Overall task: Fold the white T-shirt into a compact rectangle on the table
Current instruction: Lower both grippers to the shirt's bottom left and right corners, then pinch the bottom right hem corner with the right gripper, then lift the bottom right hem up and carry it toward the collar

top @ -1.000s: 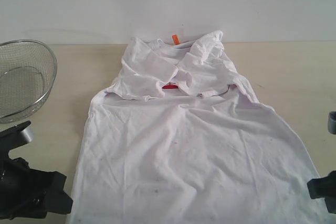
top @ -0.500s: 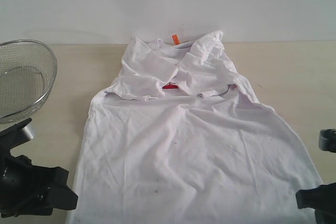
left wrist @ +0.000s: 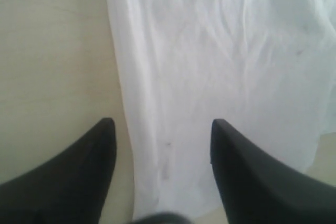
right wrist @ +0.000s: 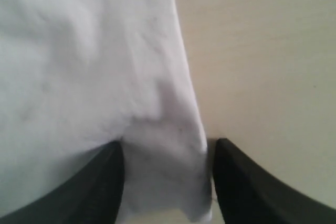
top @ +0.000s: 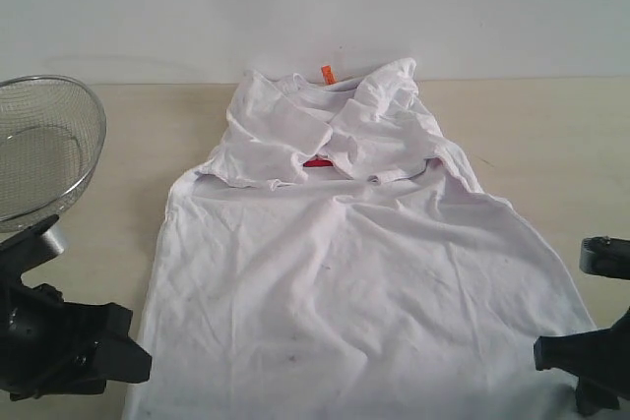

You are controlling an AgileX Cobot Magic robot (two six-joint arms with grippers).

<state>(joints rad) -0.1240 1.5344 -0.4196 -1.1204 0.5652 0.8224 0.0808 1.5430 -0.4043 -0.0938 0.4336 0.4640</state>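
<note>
The white T-shirt [top: 345,272] lies spread on the beige table [top: 551,135], neck and orange tag [top: 328,74] at the far end, both sleeves folded in over the chest with a sliver of red lettering [top: 317,160] showing. My left gripper [top: 128,361] is at the shirt's near left hem corner, open, its fingers straddling the shirt's side edge [left wrist: 136,145]. My right gripper [top: 556,356] is at the near right hem corner, open, with the shirt's corner [right wrist: 168,171] lying between its fingers.
A round wire-mesh basket [top: 44,145] stands at the left of the table, just beyond the left arm. Bare tabletop runs along both sides of the shirt. A pale wall rises behind the table's far edge.
Both arms have moved inward toward the shirt's near hem corners; the left one rightward, the right one leftward. The shirt has barely shifted.
</note>
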